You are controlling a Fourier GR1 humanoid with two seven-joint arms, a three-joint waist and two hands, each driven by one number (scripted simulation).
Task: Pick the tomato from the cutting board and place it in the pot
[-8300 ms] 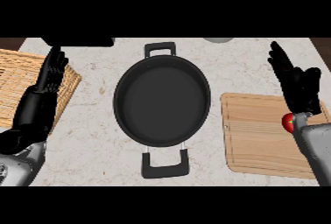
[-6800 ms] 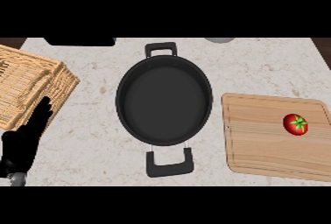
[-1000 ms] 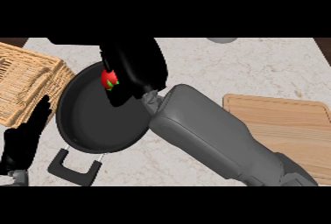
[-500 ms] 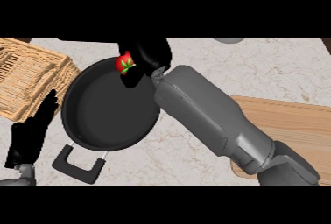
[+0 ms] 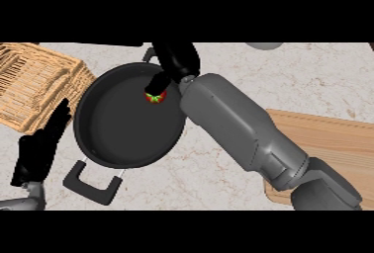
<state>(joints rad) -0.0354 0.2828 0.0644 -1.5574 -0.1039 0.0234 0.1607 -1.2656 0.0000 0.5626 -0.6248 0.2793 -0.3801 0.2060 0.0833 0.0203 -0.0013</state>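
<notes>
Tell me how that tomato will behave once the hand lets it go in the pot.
Round, so the tomato may roll across the pot's flat floor. The raised rim should probably stop it. The right hand covers only its upper part, and it looks small.

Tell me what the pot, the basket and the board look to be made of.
Black oval pot: dark matte metal, perhaps cast iron; even, dull surface.
Tan woven basket: wicker or rattan, by its crossing strands.
Light rectangular cutting board: unfinished-looking wood, with faint grain lines.
</notes>
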